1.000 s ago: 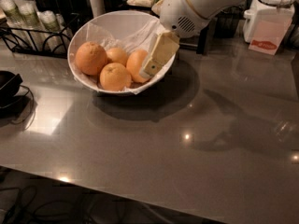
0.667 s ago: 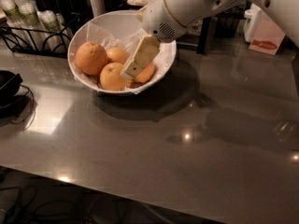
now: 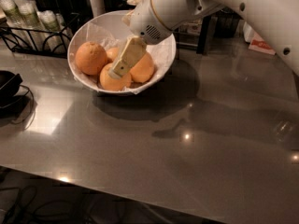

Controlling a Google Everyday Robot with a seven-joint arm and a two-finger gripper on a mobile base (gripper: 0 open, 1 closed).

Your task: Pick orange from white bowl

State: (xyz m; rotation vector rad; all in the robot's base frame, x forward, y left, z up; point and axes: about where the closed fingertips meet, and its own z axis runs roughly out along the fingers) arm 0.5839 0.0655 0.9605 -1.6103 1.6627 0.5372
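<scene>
On the grey table the white bowl stands at the back left. The orange lies inside it at the left side, near the wall. It looks round, so it shows no long axis and no direction. To its right the hand slants down to the lower left, low over the front fruit. Whether the hand is released or clenched, I cannot tell.

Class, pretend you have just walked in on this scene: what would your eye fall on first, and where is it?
First, the big white robot arm slanting in from the upper right, its gripper down among the oranges in the white bowl at upper left. Next, the orange, largest and roundest, lies at the bowl's left side, left of the gripper.
</scene>
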